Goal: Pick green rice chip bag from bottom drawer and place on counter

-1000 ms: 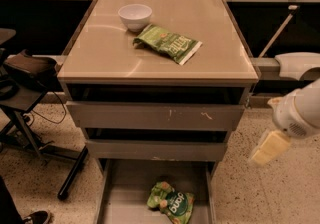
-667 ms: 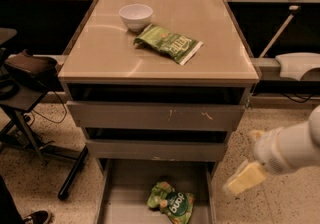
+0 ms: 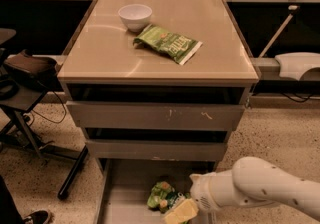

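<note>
Gripper point(image 3: 181, 211) low over open drawer point(image 3: 125, 188), just right of chip bag point(image 3: 161, 199), overlapping its right edge; gripper fully open. Chip bag crumpled on drawer floor. White arm point(image 3: 260, 188) reaching in from right. Overhead, two drawer fronts point(image 3: 155, 116) jutting out. On counter point(image 3: 100, 53): white bowl point(image 3: 135, 16), green bag point(image 3: 167, 43) just beside. Black stand point(image 3: 25, 68) at left.
</note>
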### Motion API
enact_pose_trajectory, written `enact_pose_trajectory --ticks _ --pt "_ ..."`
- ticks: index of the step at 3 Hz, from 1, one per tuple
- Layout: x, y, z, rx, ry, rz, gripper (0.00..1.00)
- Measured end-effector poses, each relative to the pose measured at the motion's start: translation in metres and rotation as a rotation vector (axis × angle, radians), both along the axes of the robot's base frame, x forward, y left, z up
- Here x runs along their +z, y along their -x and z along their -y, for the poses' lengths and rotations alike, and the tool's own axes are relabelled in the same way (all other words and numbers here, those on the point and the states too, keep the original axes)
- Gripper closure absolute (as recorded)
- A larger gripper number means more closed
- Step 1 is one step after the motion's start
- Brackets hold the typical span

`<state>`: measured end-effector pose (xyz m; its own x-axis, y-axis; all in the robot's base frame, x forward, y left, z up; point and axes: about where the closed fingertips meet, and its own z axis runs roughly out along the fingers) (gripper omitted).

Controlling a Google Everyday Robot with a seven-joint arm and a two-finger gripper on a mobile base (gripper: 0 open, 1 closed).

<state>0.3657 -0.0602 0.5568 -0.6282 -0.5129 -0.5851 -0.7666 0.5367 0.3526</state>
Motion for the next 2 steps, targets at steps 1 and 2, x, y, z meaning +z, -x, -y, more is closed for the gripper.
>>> enact_pose_trajectory --ticks 1,2 --pt "-0.004 -0.019 -0.007 -0.030 0.004 0.043 0.00" --pt "-0.004 -0.008 -0.011 -0.034 0.090 0.083 0.00"
